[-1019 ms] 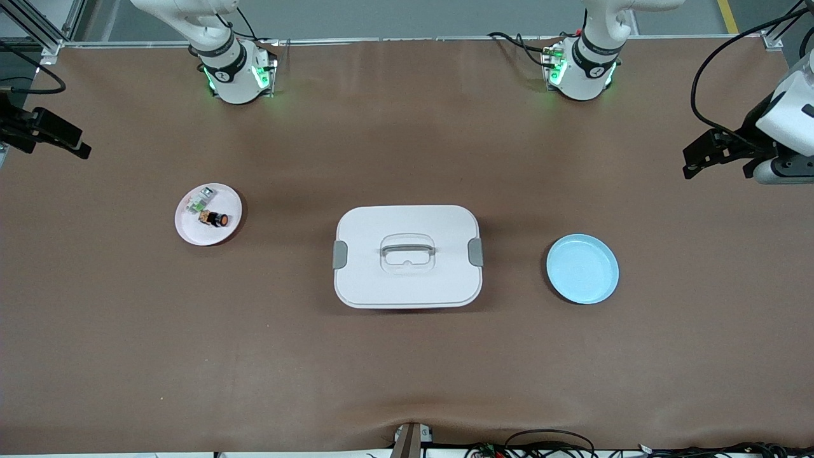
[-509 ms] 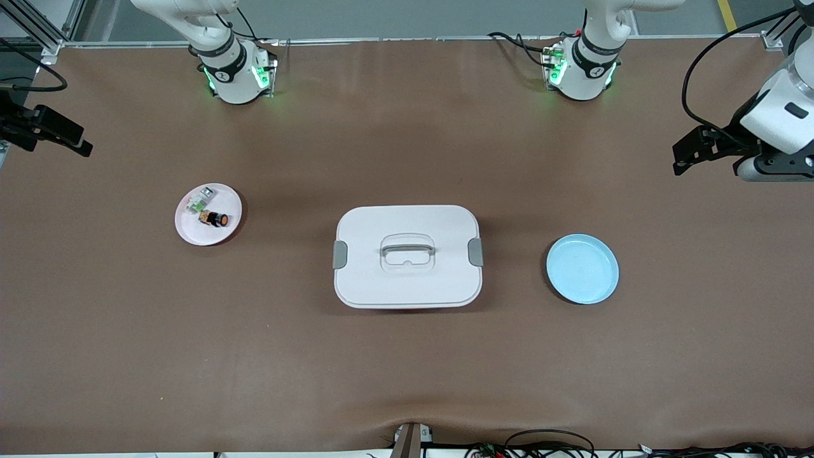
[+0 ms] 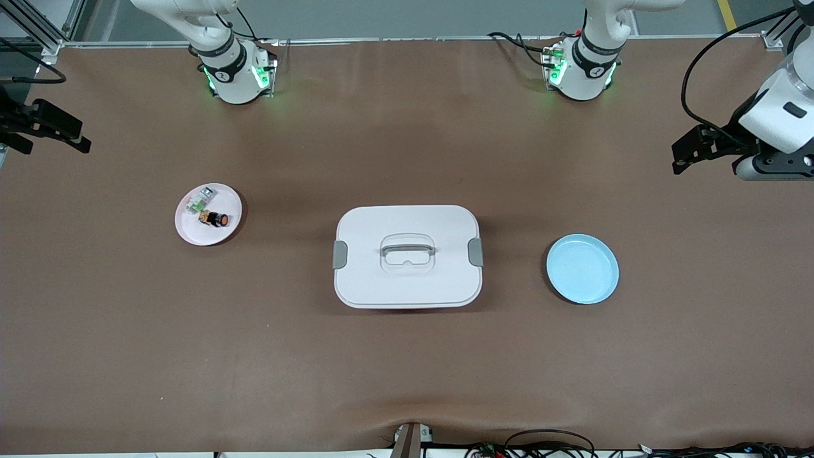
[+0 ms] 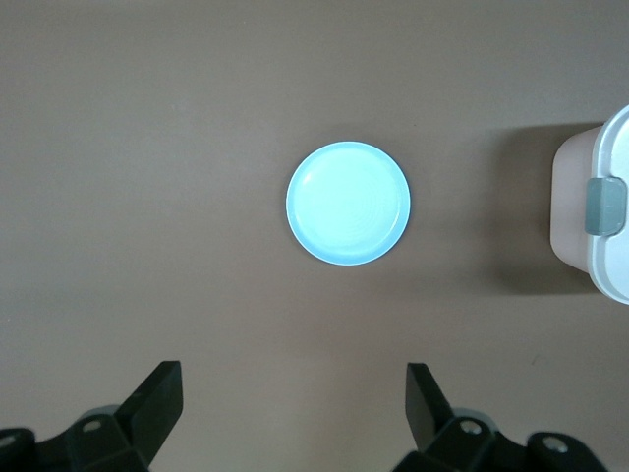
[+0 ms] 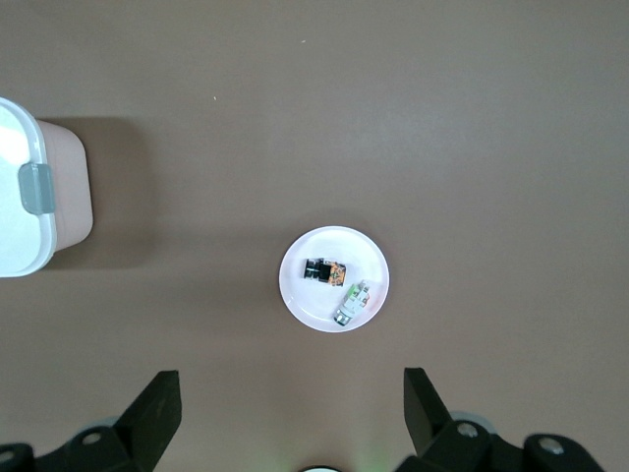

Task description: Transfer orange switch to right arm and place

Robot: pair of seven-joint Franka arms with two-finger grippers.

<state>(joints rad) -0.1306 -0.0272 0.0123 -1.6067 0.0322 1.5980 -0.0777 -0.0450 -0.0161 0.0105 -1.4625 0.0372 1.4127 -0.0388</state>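
Observation:
The orange switch (image 3: 217, 219), a tiny black cylinder with a round orange end, lies on a small pink-white plate (image 3: 191, 230) toward the right arm's end of the table. It also shows in the right wrist view (image 5: 323, 270), on the plate (image 5: 307, 298). My right gripper (image 3: 75, 137) is open and empty, high over the table's edge at that end (image 5: 292, 393). My left gripper (image 3: 683, 154) is open and empty, high over bare table at the left arm's end (image 4: 292, 388).
A small grey-white piece with a green part (image 3: 199, 200) lies on the same plate, beside the switch (image 5: 351, 303). A white lidded box with a handle (image 3: 407, 256) stands mid-table. An empty light-blue plate (image 3: 582, 268) sits toward the left arm's end (image 4: 348, 204).
My left gripper has shifted slightly toward the table's middle. My right gripper has barely moved. The switch and plates have not moved.

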